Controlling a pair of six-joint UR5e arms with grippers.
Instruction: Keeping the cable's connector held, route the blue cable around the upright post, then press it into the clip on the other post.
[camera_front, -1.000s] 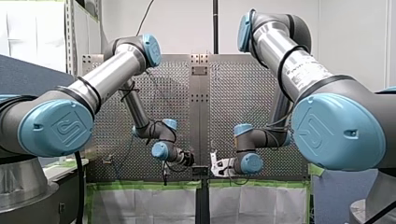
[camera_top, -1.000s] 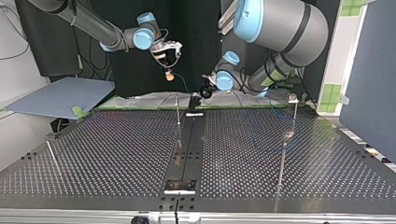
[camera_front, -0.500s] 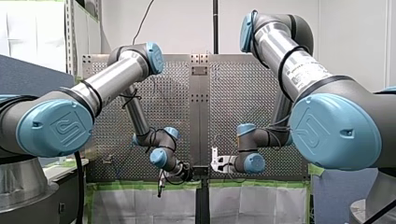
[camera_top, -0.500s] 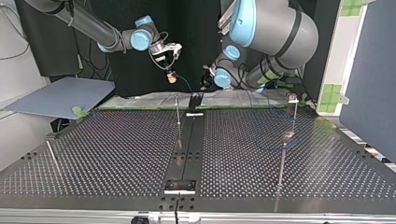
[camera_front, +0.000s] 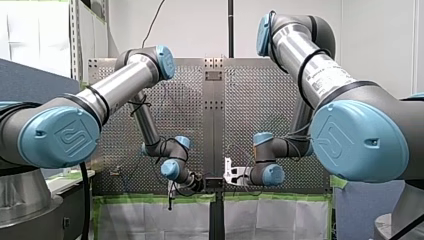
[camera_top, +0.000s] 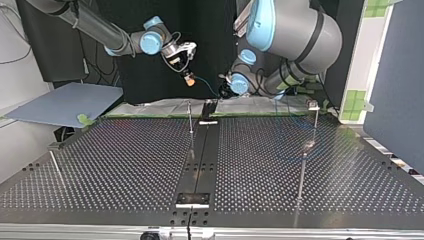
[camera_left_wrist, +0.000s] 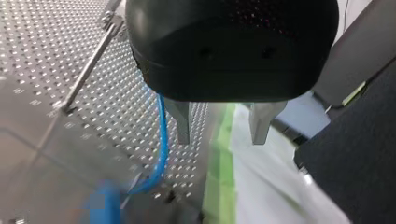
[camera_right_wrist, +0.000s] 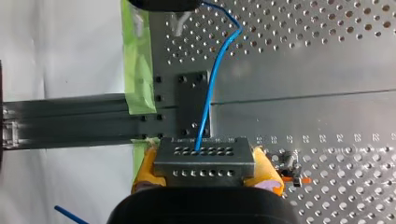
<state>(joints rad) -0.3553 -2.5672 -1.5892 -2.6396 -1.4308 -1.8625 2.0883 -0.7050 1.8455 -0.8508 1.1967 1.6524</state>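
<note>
Our left fingers (camera_left_wrist: 184, 126) stand open and empty; the blue cable (camera_left_wrist: 161, 140) hangs just beside one. Our right fingers (camera_right_wrist: 267, 172), yellow-padded, clamp the connector (camera_right_wrist: 205, 156) over the tabletop (camera_right_wrist: 327, 116) edge.

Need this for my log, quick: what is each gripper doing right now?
Left gripper: open, nothing between its fingers; the blue cable runs beside it.
Right gripper: shut on the connector.

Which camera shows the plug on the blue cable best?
The right wrist view: the connector sits close, clamped between yellow pads, with the blue cable leaving it. The top view shows only a speck in my right hand; the others don't show it.
</note>
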